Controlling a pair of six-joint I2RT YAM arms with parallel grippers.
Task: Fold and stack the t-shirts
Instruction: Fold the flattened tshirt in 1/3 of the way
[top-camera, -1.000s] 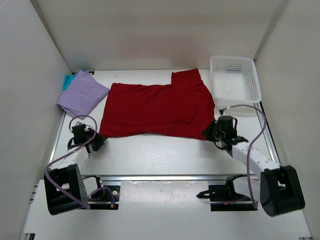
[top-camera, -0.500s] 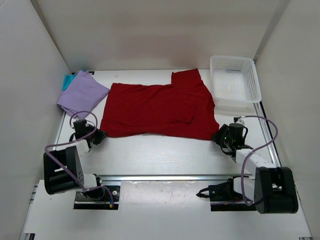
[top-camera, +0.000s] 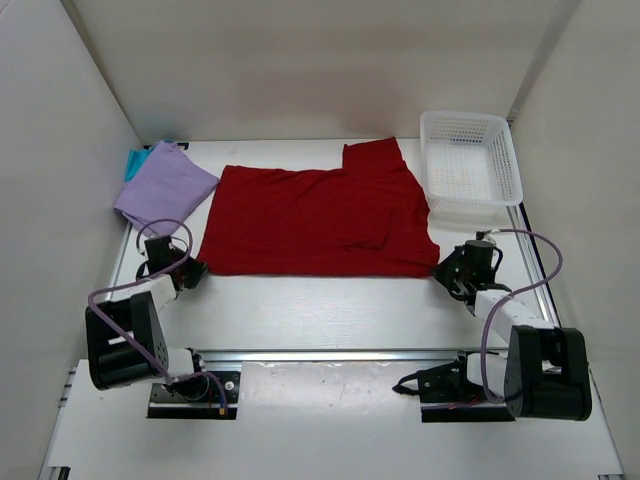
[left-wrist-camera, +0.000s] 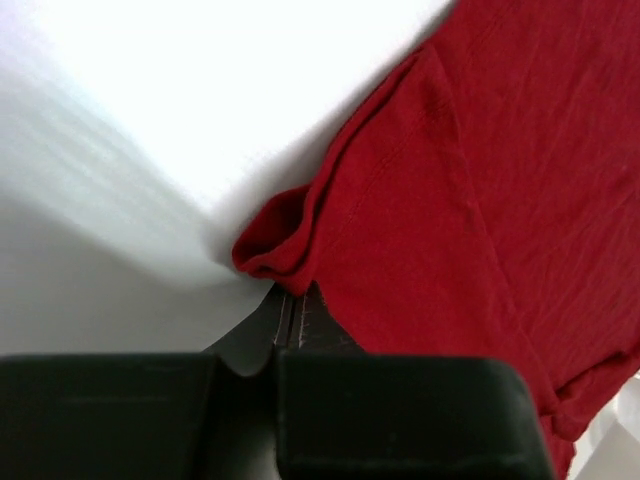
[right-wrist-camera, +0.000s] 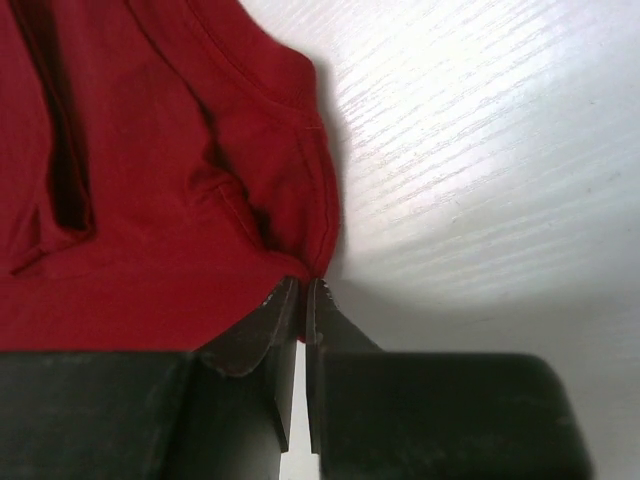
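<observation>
Your deep red cloth t-shirt (top-camera: 318, 222) lies spread across the middle of the white worktop (top-camera: 320, 310), and it has been drawn flatter since a second ago: the near hem now runs almost straight from 9 to 3 o'clock, where before it sagged toward the right arm.

Your left hand (top-camera: 196, 271) sits low at the shirt's near-left corner. The left wrist view shows its fingers (left-wrist-camera: 300, 318) pressed together right at the bunched red corner (left-wrist-camera: 280, 250); whether any cloth is pinched between them, you cannot tell.

Your right hand (top-camera: 447, 268) has moved slightly to the right, still at the hem. In the right wrist view its fingers (right-wrist-camera: 320, 310) are clenched at the shirt's near-right corner, touching the edge; a real grip is not clear.

At 10 o'clock the folded pale lavender cloth t-shirt (top-camera: 165, 187) rests on the teal cloth t-shirt (top-camera: 132, 160), unmoved. The white lattice plastic basket (top-camera: 470, 165) stays at 1 o'clock.
</observation>
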